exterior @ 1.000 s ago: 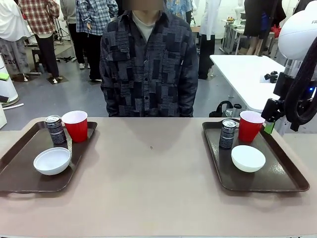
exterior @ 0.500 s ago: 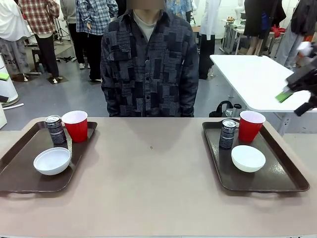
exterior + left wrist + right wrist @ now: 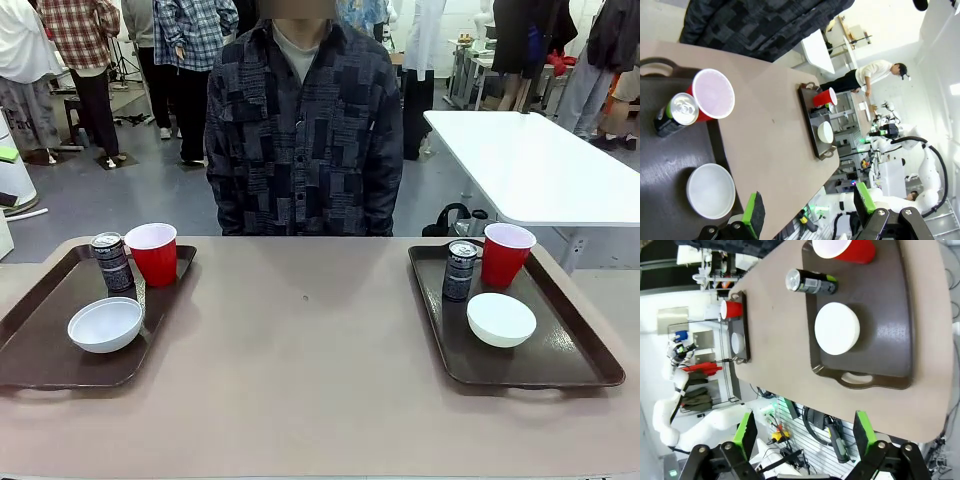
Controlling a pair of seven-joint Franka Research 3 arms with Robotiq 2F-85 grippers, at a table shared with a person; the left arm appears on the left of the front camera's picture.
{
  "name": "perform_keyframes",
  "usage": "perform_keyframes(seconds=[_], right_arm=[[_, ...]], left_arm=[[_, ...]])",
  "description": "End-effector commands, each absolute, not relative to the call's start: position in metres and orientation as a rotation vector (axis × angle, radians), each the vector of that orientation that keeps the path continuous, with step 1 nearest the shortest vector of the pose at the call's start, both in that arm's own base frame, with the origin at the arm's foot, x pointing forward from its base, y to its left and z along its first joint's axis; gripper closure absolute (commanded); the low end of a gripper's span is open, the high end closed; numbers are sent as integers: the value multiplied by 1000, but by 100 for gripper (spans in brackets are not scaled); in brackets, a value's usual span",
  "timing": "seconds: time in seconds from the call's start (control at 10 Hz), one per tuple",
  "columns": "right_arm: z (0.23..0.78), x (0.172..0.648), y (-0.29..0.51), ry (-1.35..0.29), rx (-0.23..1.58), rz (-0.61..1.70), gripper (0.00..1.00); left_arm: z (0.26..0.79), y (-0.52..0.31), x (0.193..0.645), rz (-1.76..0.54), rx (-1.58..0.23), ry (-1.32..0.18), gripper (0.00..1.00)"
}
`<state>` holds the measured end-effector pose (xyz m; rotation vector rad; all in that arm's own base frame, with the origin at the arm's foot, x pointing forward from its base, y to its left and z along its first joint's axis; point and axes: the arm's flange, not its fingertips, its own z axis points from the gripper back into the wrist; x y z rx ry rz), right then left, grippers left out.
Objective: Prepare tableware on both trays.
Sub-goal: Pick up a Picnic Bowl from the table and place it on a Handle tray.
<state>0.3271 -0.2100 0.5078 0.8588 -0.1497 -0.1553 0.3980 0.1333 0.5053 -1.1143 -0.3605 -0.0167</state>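
Observation:
On the left brown tray [image 3: 40,360] stand a dark can [image 3: 112,262], a red cup [image 3: 153,253] and a white bowl [image 3: 105,324]. The right tray [image 3: 562,350] carries a can [image 3: 460,270], a red cup [image 3: 506,254] and a bowl [image 3: 500,319]. My left gripper [image 3: 809,207] hangs open and empty high over its tray [image 3: 665,160], with the cup [image 3: 713,95], can [image 3: 680,111] and bowl [image 3: 711,190] below. High up to the right of the other tray [image 3: 890,305], my right gripper [image 3: 805,434] is open too.
A person in a dark patterned shirt [image 3: 300,130] stands at the table's far edge, hands out of sight. The tan tabletop [image 3: 300,340] lies bare between the trays. A white table [image 3: 540,160] stands behind at the right.
The right arm, beside the right tray's red cup a second ago, has lifted up and off to the right, out of the front view. The tableware has not moved.

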Motion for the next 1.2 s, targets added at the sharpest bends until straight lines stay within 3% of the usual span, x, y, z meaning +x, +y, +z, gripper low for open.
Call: perform_keyframes(seconds=[0.0,1.1], right_arm=[[513,335,-215,-142,851,-114,0],[507,329,-215,-148,855,-152,0]], left_arm=[[507,135,396,-27,-1115,-355,5],[507,135,396,-27,-1115,-355,5]])
